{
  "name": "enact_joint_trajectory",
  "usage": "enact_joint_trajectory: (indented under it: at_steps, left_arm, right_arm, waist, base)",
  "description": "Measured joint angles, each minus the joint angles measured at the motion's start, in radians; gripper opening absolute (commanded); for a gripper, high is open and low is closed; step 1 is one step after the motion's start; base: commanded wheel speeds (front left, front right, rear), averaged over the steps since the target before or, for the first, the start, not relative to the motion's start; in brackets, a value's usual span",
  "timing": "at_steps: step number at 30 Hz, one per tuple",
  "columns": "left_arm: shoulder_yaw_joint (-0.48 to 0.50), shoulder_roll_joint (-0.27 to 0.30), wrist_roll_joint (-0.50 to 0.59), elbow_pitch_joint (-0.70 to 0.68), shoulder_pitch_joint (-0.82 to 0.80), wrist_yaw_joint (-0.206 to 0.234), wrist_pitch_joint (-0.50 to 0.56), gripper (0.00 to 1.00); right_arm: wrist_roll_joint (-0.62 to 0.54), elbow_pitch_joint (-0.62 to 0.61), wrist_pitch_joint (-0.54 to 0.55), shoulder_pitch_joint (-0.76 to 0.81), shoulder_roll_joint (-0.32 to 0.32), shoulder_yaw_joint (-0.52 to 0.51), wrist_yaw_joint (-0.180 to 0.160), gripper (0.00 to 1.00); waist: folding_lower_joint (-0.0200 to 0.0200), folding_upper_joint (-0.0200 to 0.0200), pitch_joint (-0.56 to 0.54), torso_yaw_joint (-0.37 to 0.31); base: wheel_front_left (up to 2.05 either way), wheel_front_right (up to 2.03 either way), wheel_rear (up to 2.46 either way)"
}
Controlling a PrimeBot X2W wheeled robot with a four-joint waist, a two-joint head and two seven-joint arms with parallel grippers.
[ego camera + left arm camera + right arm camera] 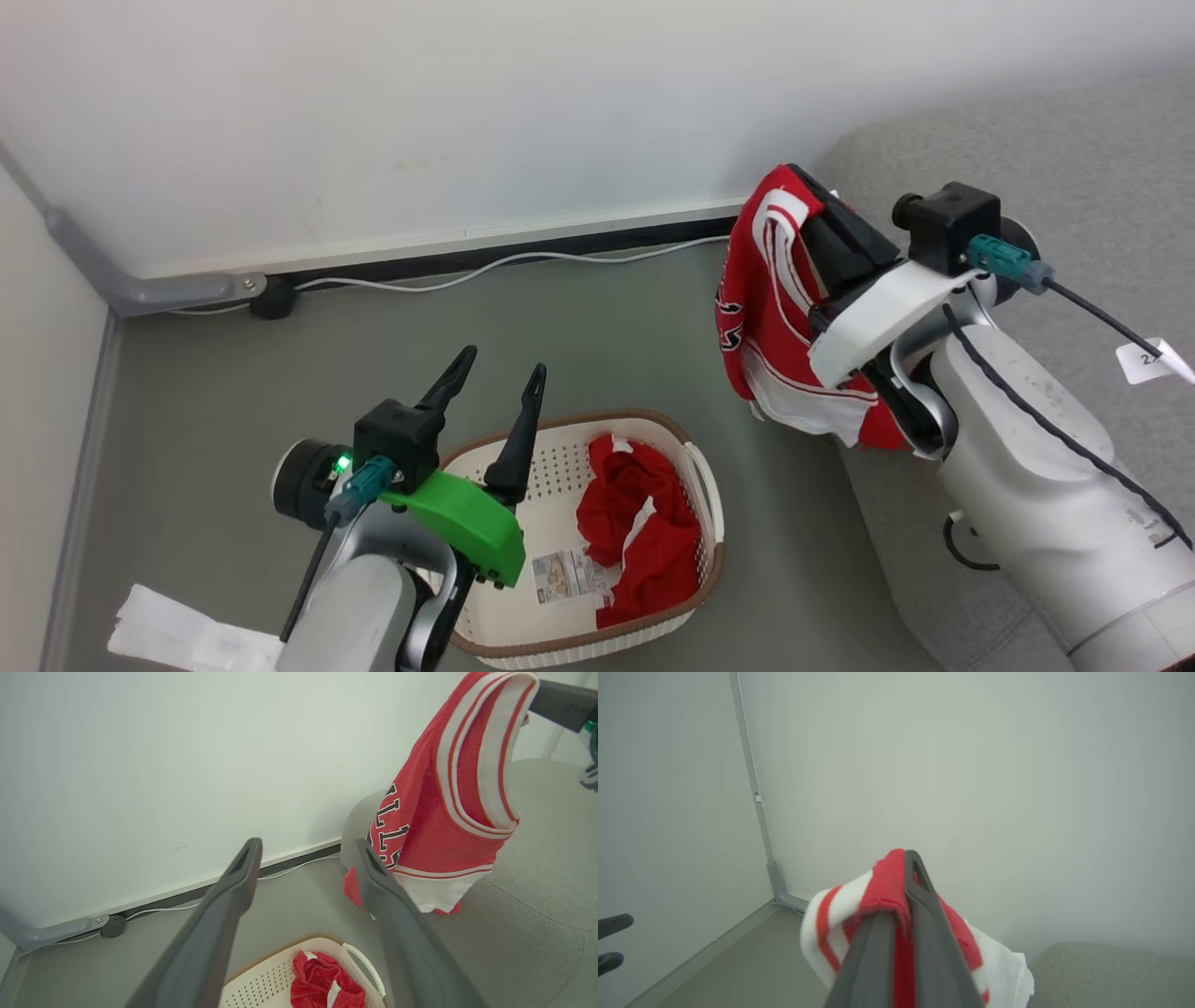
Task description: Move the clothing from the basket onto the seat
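Jersey (761, 308) lengthwise vertical, hem down, top in right claw (906, 861)

Diffuse, even light filling all three views. Wall (467, 112) reading bright and uniformly lit. Shadows lying faint and soft-edged on floor (607, 308). Head view holding sharp focus, reds rendering saturated. Green indicator lamp (343, 462) glowing on left wrist. Left wrist view bending skirting (289, 861) into curve toward edges. Right wrist view running soft: jersey (840, 910), close to lens, blurring; wall behind looking hazy.
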Motion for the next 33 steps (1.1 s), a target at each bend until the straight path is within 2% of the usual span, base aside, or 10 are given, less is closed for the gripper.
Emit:
enact_joint_trajectory:
  at_steps: [7,25,33]
  left_arm:
    - [-0.003,0.003,0.0,-0.004,0.023,0.0,-0.011,1.0]
    - [-0.038,0.008,0.001,-0.025,0.063,-0.009,-0.032,1.0]
    - [-0.059,0.008,0.008,-0.034,0.073,-0.009,-0.032,1.0]
  right_arm:
    - [-0.015,-0.044,0.0,-0.012,-0.035,-0.015,-0.002,0.0]
    - [-0.025,-0.131,0.0,-0.017,-0.103,-0.025,-0.003,0.0]
    - [-0.025,-0.16,0.005,-0.016,-0.145,-0.049,-0.004,0.0]
  waist:
    - [0.0,0.0,0.0,-0.057]
    - [0.0,0.0,0.011,-0.251]
    - [0.0,0.0,0.025,-0.311]
  base:
    - [0.0,0.0,0.0]
    - [0.0,0.0,0.0]
    - [0.0,0.0,0.0]
